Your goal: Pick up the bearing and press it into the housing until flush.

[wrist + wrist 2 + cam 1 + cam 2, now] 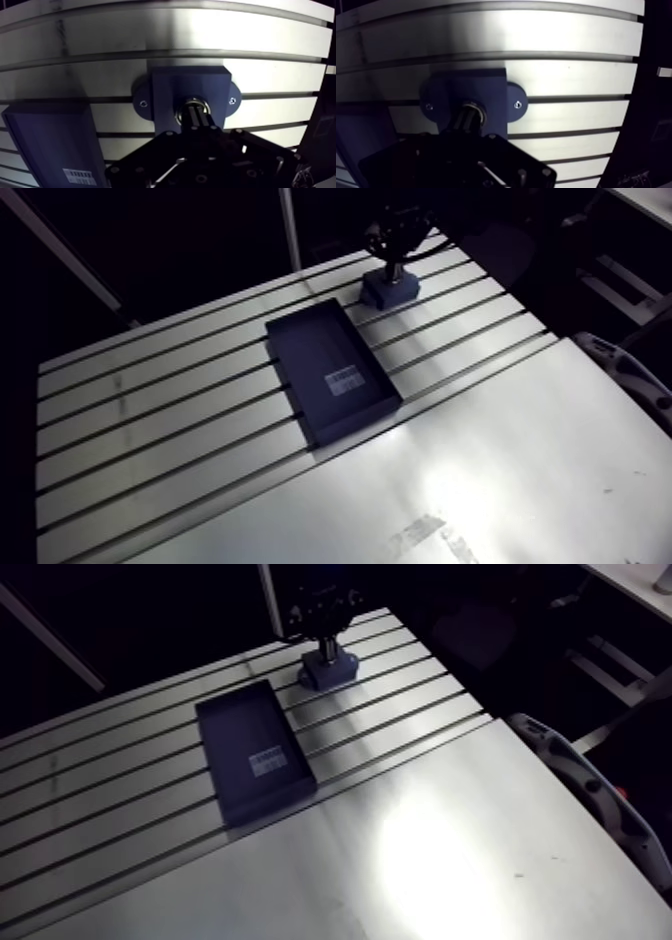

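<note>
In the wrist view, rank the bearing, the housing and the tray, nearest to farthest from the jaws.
1. bearing, right at the jaws.
2. housing, around the bearing.
3. tray, off to the side, apart from the housing.

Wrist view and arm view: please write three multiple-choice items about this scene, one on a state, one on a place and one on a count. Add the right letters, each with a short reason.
1. In what state is the tray?
A. full of parts
B. closed by a lid
C. open, with only a white label inside

2. Where does the gripper stand?
A. over the tray
B. over the middle of the housing
C. over bare table, far from both

3. How many screws show on the housing's ears?
A. two
B. four
C. none

Answers:
1 C: the arm view shows its dark floor bare but for the label.
2 B: in the wrist view it comes down on the metal ring at the housing's centre.
3 A: each ear carries one screw.
</note>
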